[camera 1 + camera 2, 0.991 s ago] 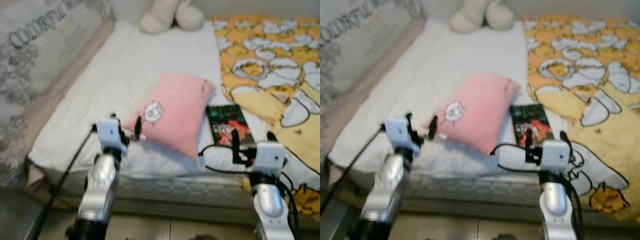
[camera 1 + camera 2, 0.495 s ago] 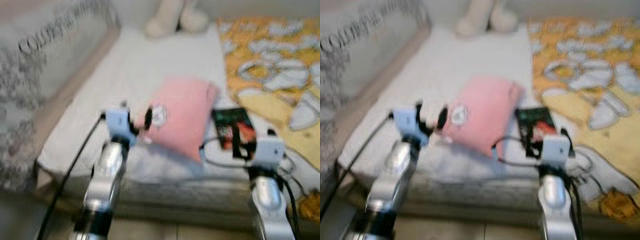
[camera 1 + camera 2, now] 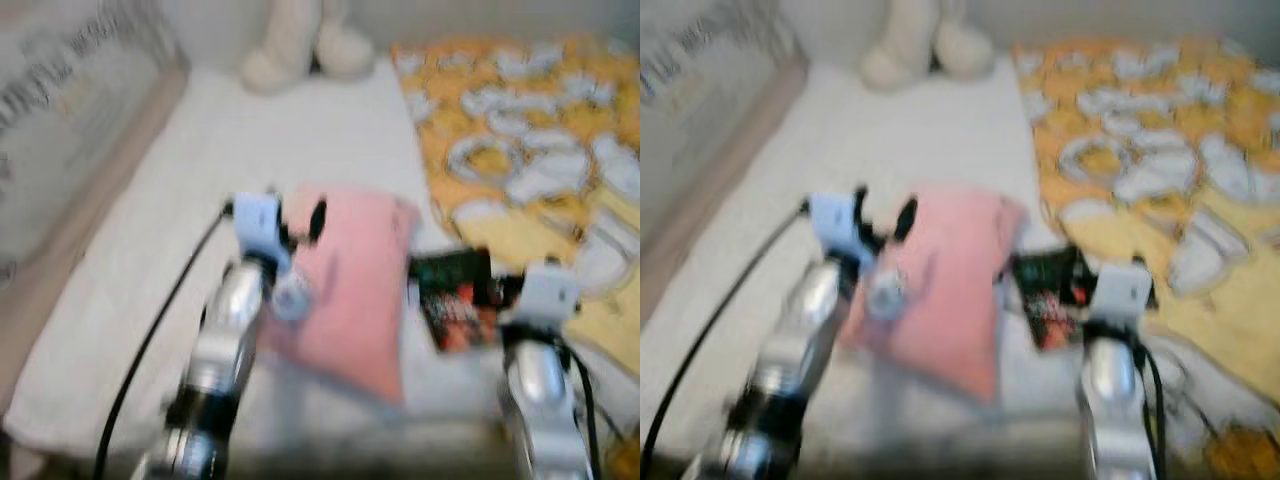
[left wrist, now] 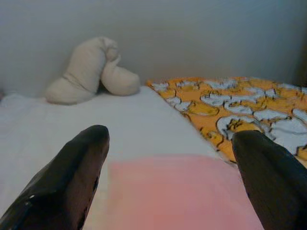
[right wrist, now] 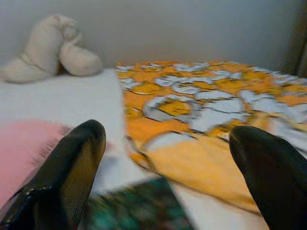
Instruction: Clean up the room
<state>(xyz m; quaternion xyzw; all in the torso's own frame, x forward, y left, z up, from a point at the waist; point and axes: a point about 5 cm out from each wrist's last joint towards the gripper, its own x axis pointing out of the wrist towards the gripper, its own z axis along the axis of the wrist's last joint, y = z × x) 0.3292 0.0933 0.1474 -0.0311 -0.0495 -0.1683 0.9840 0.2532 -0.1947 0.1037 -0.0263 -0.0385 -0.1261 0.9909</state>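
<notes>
Both silver arms reach forward over the near edge of the bed [image 3: 120, 280], and the head views are blurred. The left claw [image 3: 297, 217] is raised above the near end of the pink pillow [image 3: 350, 290], its two black fingers [image 4: 72, 177] spread wide apart and holding nothing. In the left wrist view the pillow lies just beneath and ahead of those fingers, between them. Beyond the left claw, at the far end of the white sheet against the wall, sits a cream plush toy [image 4: 88, 72].

The right arm is held lower and closer to the bed's edge, and the right claw [image 5: 168, 163] is also spread wide and empty. Just ahead of and under the right claw lies a dark book [image 3: 455, 300] with a green and red cover, flat on the sheet and beside the pillow's right edge; whether they touch I cannot tell. Ahead of the right claw and to its right spreads an orange and yellow blanket [image 5: 206, 110] with white patterned shapes. A black cable [image 3: 150, 350] runs along the left arm.
</notes>
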